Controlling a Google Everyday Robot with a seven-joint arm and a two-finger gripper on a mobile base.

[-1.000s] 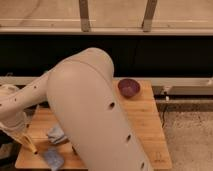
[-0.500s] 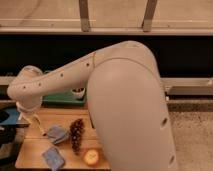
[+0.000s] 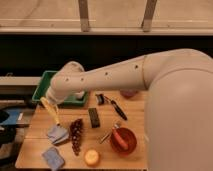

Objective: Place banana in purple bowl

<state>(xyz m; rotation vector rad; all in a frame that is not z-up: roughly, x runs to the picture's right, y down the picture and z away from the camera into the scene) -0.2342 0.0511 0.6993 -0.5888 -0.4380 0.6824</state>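
The pale yellow banana (image 3: pixel 50 112) hangs over the left part of the wooden table (image 3: pixel 35 135), above a blue cloth. My gripper (image 3: pixel 48 102) is at the end of the big white arm that reaches in from the right, and it is shut on the banana's top end. Only a sliver of the dark purple bowl (image 3: pixel 129 93) shows at the table's far side, just under the arm, well to the right of the banana. The arm hides most of it.
A green tray (image 3: pixel 46 85) sits at the back left. On the table are a grape bunch (image 3: pixel 76 135), a round orange fruit (image 3: pixel 91 157), a red bowl (image 3: pixel 123 140), a black block (image 3: pixel 94 117), a black-handled tool (image 3: pixel 116 108) and two blue cloths (image 3: pixel 53 157).
The arm has swung up and to the right, uncovering more of the table. The banana has travelled right and slightly up with the gripper.
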